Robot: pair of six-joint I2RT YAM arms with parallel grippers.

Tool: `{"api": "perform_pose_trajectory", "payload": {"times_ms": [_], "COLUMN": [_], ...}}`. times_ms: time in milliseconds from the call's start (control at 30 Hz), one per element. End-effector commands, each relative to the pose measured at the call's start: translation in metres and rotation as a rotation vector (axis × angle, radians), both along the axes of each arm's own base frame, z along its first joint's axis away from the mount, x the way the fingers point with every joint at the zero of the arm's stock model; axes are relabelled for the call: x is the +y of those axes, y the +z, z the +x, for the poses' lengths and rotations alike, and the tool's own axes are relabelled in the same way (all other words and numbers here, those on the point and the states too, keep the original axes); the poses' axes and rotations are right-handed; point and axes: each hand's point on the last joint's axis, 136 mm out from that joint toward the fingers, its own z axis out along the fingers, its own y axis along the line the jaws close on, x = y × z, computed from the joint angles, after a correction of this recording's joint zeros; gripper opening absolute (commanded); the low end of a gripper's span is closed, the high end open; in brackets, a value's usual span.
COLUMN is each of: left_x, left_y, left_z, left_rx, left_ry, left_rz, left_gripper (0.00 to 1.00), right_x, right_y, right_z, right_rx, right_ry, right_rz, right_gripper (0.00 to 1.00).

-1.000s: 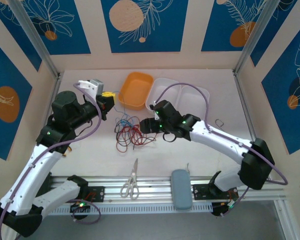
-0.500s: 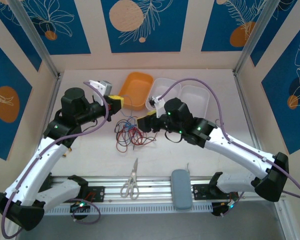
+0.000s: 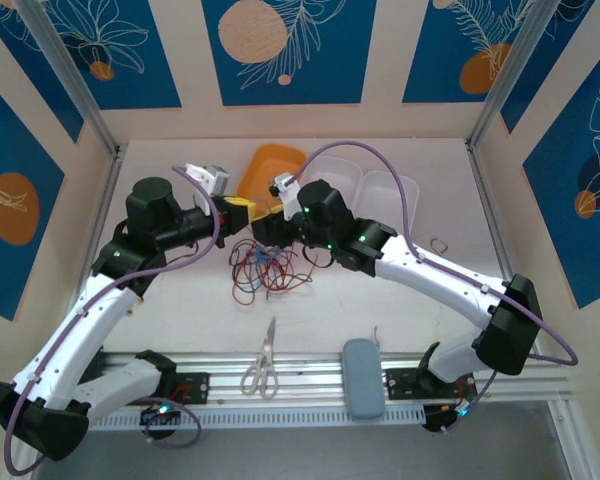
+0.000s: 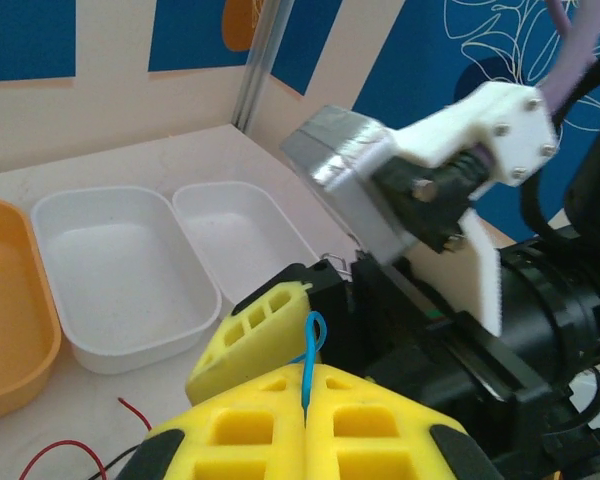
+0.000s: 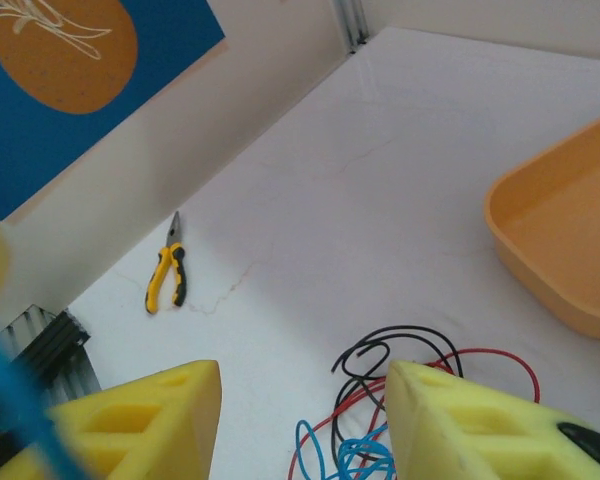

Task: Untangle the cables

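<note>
Cables (image 3: 266,268) in red, black and blue lie in a loose tangle on the white table (image 3: 180,310). The tangle sits mid-table between the two arms, just in front of the orange tray (image 3: 267,168). One blue cable (image 4: 309,340) rises out of the heap. The left gripper (image 4: 305,392) has its yellow pads (image 4: 370,432) pressed together on it, and a small loop stands above the seam. From above, that gripper (image 3: 242,208) hangs over the far edge of the tangle.

The right gripper (image 5: 305,390) is just beside it with its yellow fingers (image 5: 130,425) spread wide. Through the gap, its wrist camera sees black, red and blue loops on the table. From the left wrist view, one right finger sits close against the left pads.

Two white trays (image 4: 130,260) stand side by side next to the orange one. Yellow-handled pliers (image 5: 167,275) lie on the table near a wall. Scissors (image 3: 262,368) and a grey case (image 3: 363,378) rest at the near edge, well apart from the cables.
</note>
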Motion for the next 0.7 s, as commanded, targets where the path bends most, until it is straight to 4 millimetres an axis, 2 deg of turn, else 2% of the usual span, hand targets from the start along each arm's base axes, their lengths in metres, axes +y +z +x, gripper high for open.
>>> {"api": "perform_pose_trajectory", "payload": {"times_ms": [0, 100, 200, 267, 333, 367, 400, 467, 500, 533, 667], "left_x": [-0.002, 0.0, 0.004, 0.009, 0.016, 0.019, 0.025, 0.036, 0.042, 0.05, 0.073], "left_y": [0.012, 0.008, 0.001, -0.005, -0.01, -0.011, -0.012, -0.015, -0.018, -0.02, -0.037], "left_z": [-0.013, -0.014, -0.01, -0.003, 0.003, 0.005, 0.008, 0.012, 0.014, 0.017, 0.021], "left_rx": [-0.056, -0.059, -0.05, -0.041, -0.037, -0.036, -0.037, -0.039, -0.038, -0.033, -0.013], "left_ry": [-0.046, -0.043, -0.007, 0.041, 0.103, 0.13, 0.172, 0.244, 0.282, 0.333, 0.46], "left_rz": [-0.024, -0.008, 0.014, 0.028, 0.036, 0.037, 0.037, 0.041, 0.046, 0.052, 0.099], "left_gripper": [0.0, 0.01, 0.08, 0.25, 0.35, 0.44, 0.6, 0.74, 0.91, 1.0, 1.0], "right_x": [-0.007, -0.015, -0.022, -0.025, -0.029, -0.03, -0.032, -0.033, -0.033, -0.034, -0.034], "right_y": [0.011, 0.011, 0.016, 0.02, 0.023, 0.023, 0.024, 0.025, 0.025, 0.026, 0.034], "right_z": [0.013, 0.013, 0.01, 0.006, 0.003, 0.002, 0.001, 0.0, -0.001, -0.002, -0.003], "right_rx": [-0.018, -0.006, 0.0, 0.0, 0.001, 0.004, 0.009, 0.017, 0.021, 0.023, 0.026], "right_ry": [-0.071, -0.095, -0.103, -0.099, -0.099, -0.1, -0.101, -0.103, -0.102, -0.101, -0.093], "right_rz": [0.045, 0.068, 0.083, 0.09, 0.093, 0.092, 0.09, 0.09, 0.089, 0.091, 0.105], "right_gripper": [0.37, 0.13, 0.0, 0.0, 0.0, 0.0, 0.0, 0.0, 0.0, 0.0, 0.0]}}
